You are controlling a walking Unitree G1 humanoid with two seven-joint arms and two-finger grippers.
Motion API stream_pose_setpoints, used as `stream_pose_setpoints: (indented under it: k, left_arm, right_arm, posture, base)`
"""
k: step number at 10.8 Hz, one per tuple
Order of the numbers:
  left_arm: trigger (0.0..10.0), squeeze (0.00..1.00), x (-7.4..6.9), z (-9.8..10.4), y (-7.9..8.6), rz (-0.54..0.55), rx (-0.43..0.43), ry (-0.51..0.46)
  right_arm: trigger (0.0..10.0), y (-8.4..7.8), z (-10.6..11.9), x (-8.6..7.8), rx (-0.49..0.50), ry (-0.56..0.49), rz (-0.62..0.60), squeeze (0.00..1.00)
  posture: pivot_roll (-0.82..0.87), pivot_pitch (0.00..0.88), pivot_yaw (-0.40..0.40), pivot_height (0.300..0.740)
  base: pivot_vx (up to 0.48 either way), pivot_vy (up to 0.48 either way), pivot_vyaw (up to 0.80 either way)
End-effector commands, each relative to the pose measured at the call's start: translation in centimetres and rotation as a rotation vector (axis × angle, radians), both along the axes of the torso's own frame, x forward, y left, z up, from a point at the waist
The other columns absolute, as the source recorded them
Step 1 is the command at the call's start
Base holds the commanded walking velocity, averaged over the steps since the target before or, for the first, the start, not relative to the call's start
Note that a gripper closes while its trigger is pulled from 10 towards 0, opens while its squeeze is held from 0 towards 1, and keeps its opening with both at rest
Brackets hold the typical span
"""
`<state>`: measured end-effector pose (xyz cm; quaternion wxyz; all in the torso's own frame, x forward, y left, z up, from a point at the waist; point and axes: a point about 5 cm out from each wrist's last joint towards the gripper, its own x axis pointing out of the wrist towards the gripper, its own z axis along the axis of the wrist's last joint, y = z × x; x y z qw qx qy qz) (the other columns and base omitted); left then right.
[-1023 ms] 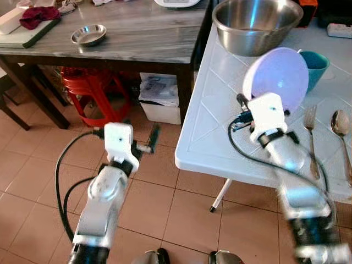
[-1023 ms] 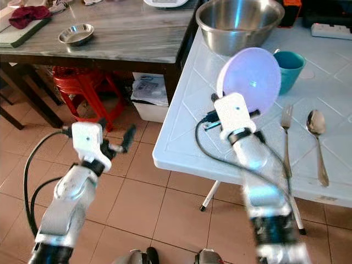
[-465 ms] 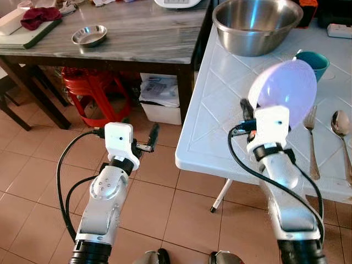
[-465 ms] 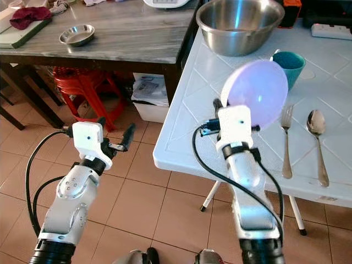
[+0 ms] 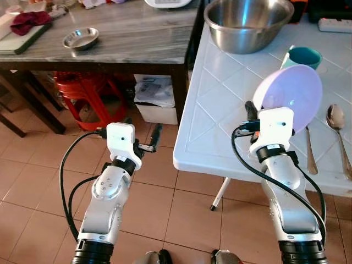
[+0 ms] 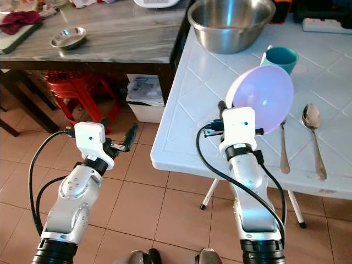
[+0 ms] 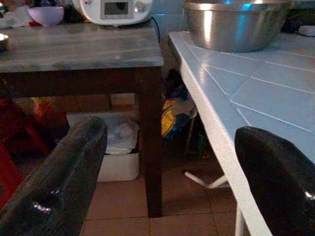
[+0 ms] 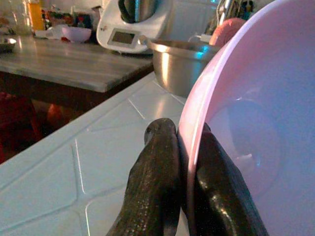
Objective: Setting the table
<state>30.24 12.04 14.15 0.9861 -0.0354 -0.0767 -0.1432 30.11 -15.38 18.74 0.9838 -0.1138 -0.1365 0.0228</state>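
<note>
The left end effector [image 5: 155, 135] hangs spread and empty over the tiled floor. The right end effector [image 8: 189, 196] pinches the rim of the tilted pale-lilac plastic bowl [image 5: 290, 99] above the white plastic table [image 5: 220, 104]; next, probably lowering it flat beside the steel fork [image 6: 284, 151].

fork [image 5: 309, 154] upper half hidden behind pink bowl [image 5: 289, 99], teal cup [image 5: 304, 56] partly hidden too

Dark marble-topped table [image 5: 137, 38]: stood left of the white one.
Small steel dish [image 5: 80, 38]: sat on that top.
Red cloth [image 5: 30, 21]: lay at its far left corner.
Red stool [image 5: 88, 96]: stood beneath.
White box [image 5: 157, 107]: rested on the tiled floor [image 5: 33, 170].
</note>
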Motion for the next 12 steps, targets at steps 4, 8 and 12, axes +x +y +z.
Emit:
stream_pose_setpoints:
  k: [4, 8, 12]
  left_arm:
    - [10.0, 0.00, -0.12, -0.43, -0.03, 0.000, 0.010, 0.014]
    - [10.0, 0.00, -0.19, -0.63, -0.06, -0.007, 0.017, 0.020]
    - [10.0, 0.00, -0.10, -0.72, -0.03, -0.010, 0.021, 0.019]
  right_arm:
    - [10.0, 0.25, 0.46, -0.49, 0.009, -0.021, 0.007, 0.00]
    - [10.0, 0.24, 0.33, -0.43, 0.010, -0.018, 0.006, 0.00]
    - [10.0, -0.02, 0.33, -0.27, -0.004, -0.025, 0.004, 0.00]
  posture:
    - [-0.15, 0.141, 0.123, 0.740]
    - [-0.14, 0.137, 0.125, 0.740]
    - [-0.14, 0.128, 0.126, 0.740]
  base:
    - [0.000, 0.067, -0.61]
    - [0.000, 0.274, -0.60]
    - [0.000, 0.280, -0.42]
